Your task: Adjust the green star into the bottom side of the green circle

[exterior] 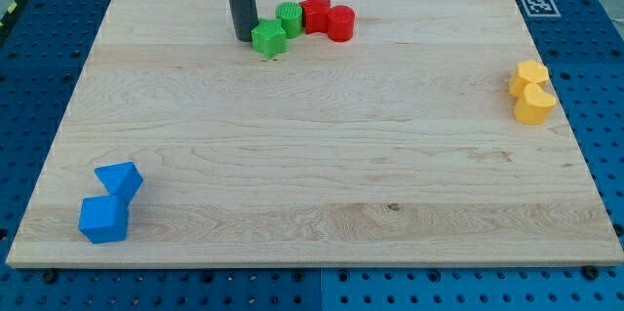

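Observation:
The green star (268, 37) lies near the view's top on the wooden board (312, 155). The green circle (290, 17) sits just up and to the right of it, touching it. My tip (243, 37) stands right at the star's left side, close to or touching it. The dark rod rises out of the view's top.
A red star (315, 12) and a red circle (340, 23) sit right of the green circle. Two yellow blocks (531, 92) lie at the right edge. Two blue blocks (110, 204) lie at the bottom left. A marker tag (536, 4) sits off the board's top right corner.

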Robot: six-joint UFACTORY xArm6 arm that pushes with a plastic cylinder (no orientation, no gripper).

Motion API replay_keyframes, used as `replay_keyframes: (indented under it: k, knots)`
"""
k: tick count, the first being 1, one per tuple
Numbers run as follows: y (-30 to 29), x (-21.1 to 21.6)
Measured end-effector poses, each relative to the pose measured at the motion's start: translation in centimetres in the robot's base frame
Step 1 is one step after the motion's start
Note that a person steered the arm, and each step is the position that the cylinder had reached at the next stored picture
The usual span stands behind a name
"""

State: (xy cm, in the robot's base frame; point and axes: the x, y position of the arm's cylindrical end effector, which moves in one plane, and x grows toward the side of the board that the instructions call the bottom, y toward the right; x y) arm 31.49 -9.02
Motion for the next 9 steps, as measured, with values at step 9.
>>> replay_keyframes:
  k: [9]
  knots:
    - [0.9,3.6]
